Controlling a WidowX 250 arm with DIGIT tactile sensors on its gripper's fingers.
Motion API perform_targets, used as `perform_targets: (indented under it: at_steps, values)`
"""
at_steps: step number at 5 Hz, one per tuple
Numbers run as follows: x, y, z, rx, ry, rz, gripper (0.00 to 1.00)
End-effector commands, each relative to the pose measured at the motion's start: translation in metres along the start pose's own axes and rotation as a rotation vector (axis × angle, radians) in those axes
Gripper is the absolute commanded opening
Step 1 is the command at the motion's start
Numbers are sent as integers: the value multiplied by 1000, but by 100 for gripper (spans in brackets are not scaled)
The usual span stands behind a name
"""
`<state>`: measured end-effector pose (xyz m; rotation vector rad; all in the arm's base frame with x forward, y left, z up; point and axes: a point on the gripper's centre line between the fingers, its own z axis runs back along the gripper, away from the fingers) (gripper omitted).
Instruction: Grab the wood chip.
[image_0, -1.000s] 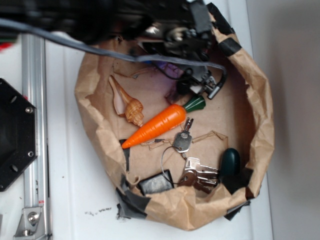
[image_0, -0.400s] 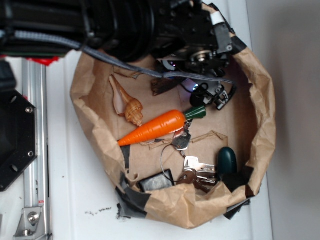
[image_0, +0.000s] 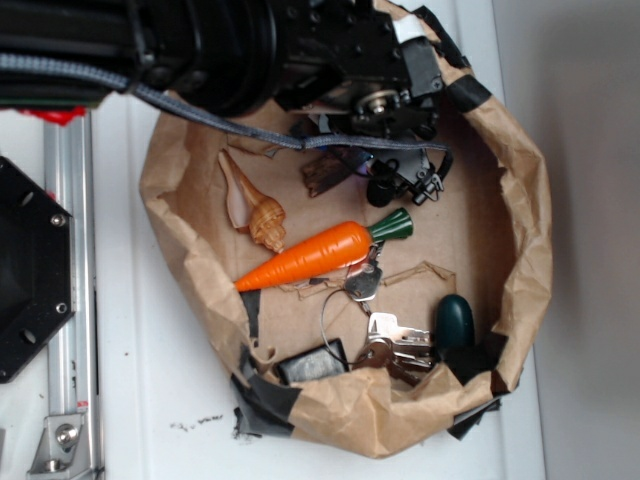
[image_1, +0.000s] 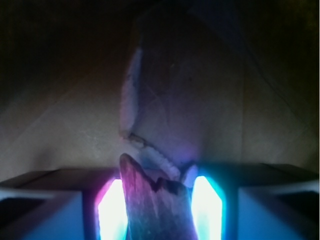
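Wood chip (image_1: 157, 205) is seen in the wrist view lodged between the two lit pads of the tool (image_0: 375, 180), its long axis running straight out from them. The tool appears clamped on it, near the paper basin's (image_0: 520, 250) far rim.

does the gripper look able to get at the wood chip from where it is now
Probably yes. In the wrist view the wood chip already sits between the two lit fingers, with nothing between them and it. From outside, the gripper is down over the chip inside the paper bag. Whether the fingers are pressing it isn't clear.
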<state>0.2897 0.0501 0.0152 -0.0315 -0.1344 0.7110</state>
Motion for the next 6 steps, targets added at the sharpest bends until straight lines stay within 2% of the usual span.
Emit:
perform_targets:
  at_steps: [1, 2, 3, 4, 5, 6]
  values:
    - [-6, 3, 11, -20, -26, -49, 0]
    - [-6, -3, 44, -41, -86, -303, 0]
    - [-21, -10, 95, -105, -167, -550, 0]
    - [-29, -30, 145, -114, -67, -629, 0]
    - [-28, -35, 172, -126, -63, -647, 0]
    - [-23, -33, 173, -170, -54, -649, 0]
